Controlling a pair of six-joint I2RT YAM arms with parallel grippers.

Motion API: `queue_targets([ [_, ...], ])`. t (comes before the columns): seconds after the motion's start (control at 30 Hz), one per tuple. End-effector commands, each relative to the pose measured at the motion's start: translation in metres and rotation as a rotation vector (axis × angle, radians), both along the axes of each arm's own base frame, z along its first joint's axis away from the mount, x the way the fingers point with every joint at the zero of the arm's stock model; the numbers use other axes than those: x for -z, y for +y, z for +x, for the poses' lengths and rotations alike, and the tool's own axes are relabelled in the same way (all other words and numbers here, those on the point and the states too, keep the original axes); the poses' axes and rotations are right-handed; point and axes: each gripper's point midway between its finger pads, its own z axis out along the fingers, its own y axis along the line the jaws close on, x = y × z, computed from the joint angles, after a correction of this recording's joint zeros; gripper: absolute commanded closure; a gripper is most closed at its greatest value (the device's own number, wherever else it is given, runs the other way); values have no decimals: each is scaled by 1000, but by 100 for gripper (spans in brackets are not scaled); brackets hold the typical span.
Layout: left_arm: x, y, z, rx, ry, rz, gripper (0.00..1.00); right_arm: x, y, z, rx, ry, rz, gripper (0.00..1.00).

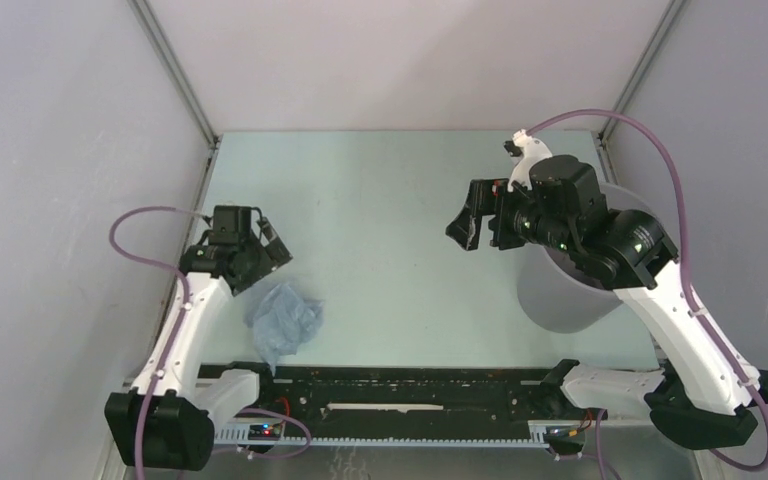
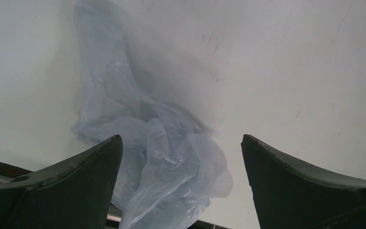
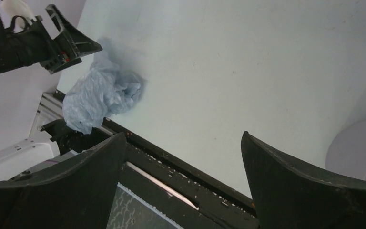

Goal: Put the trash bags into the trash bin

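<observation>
Top external view — left gripper (image 1: pixel 270 260) and right gripper (image 1: pixel 482 232) gape wide, empty; crumpled trash bag (image 1: pixel 282 322) lies at left's five o'clock.

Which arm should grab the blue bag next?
Left. The left tool, open, hangs just above the crumpled trash bag; the right tool is far off, near the trash bin.
</observation>
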Motion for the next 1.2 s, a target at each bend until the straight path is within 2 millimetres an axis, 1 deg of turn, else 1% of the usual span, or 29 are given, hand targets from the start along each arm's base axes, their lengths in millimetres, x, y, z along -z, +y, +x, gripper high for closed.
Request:
queue_targets([
  [0.0, 26, -21, 1, 19, -9, -129, 0, -5, 9, -6, -66, -24, 37, 1],
  [0.1, 40, -39, -2, 46, 5, -227, 1, 0, 10, -7, -70, -13, 41, 1],
  [0.13, 44, -44, -3, 52, 10, -253, 4, 1, 10, -7, -70, -9, 44, 1],
  [0.17, 46, -51, -3, 63, 12, -280, 9, 2, 10, -7, -68, -5, 46, 1],
  [0.2, 48, -58, -3, 75, 14, -305, 15, 3, 10, -7, -67, -2, 49, 1],
  [0.23, 51, -67, -3, 86, 15, -334, 22, 4, 10, -7, -67, 1, 51, 1],
  [0.33, 49, -100, 4, 131, -10, -441, 56, 7, 9, -7, -60, 12, 54, 2],
  [0.37, 44, -112, 10, 150, -32, -467, 66, 9, 9, -7, -57, 17, 54, 2],
  [0.4, 39, -122, 14, 164, -47, -484, 73, 10, 9, -7, -54, 22, 55, 2],
  [0.43, 33, -131, 19, 175, -62, -495, 77, 12, 10, -7, -54, 29, 54, 2],
  [0.6, -6, -185, 48, 219, -152, -599, 85, 20, 11, -6, -44, 59, 52, 2],
  [0.67, -19, -200, 58, 247, -185, -596, 89, 24, 13, -6, -44, 77, 53, 2],
  [0.7, -24, -208, 60, 272, -200, -583, 90, 26, 15, -6, -43, 84, 54, 3],
  [0.77, -37, -226, 62, 360, -236, -559, 89, 31, 18, -5, -45, 102, 54, 3],
  [0.83, -45, -242, 61, 483, -251, -502, 83, 34, 21, -3, -49, 115, 56, 3],
  [0.87, -44, -245, 58, 535, -237, -460, 75, 36, 24, -2, -51, 121, 59, 3],
  [0.9, -44, -247, 55, 578, -228, -430, 69, 37, 26, -1, -55, 128, 60, 3],
  [0.93, -43, -247, 53, 615, -218, -405, 54, 38, 28, 1, -58, 134, 63, 3],
  [0.97, -42, -244, 49, 637, -205, -378, 41, 39, 30, 3, -57, 139, 66, 3],
  [1.03, -45, -232, 43, 651, -212, -324, 24, 42, 33, 8, -55, 147, 65, 3],
  [1.1, -52, -219, 36, 652, -240, -281, 12, 46, 36, 13, -54, 160, 63, 3],
  [1.17, -57, -202, 23, 633, -243, -246, 5, 50, 39, 17, -58, 171, 62, 4],
])
